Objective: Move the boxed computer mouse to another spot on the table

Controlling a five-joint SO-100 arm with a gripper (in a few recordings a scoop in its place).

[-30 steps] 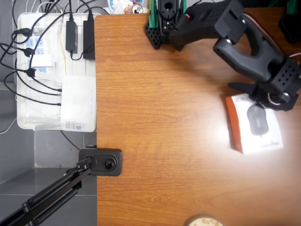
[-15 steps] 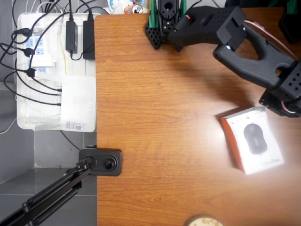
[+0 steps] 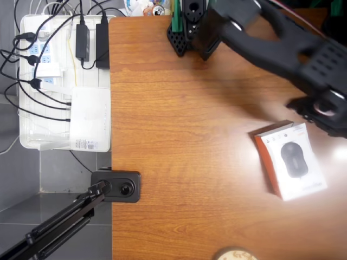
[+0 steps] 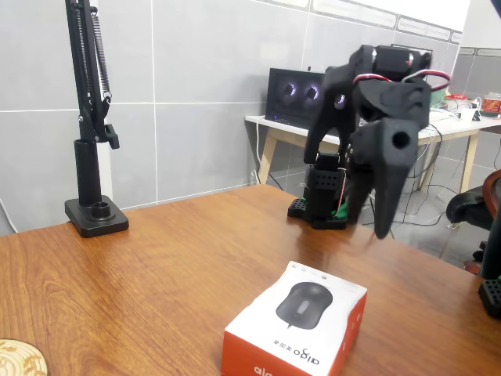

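The boxed computer mouse (image 3: 290,160) lies flat on the brown wood-grain table (image 3: 184,135), at the right in the overhead view; it is white with an orange-red side edge. The fixed view has the box (image 4: 297,325) at the front with the pictured mouse facing up. My black gripper (image 4: 368,225) hangs in the air behind and above the box, fingers pointing down, a gap between them and nothing held. From overhead the gripper (image 3: 312,111) is blurred, just beyond the box's far end and clear of it.
A white tray of power strips and cables (image 3: 65,81) sits off the table's left edge. A black camera clamp (image 3: 116,187) grips that edge. The arm's base (image 3: 187,27) stands at the far edge. A round cork coaster (image 3: 234,253) lies at the near edge.
A second ago the gripper was down on the box's far end and the box shifted slightly and turned. Since then the gripper has let go and risen; the box rests still.
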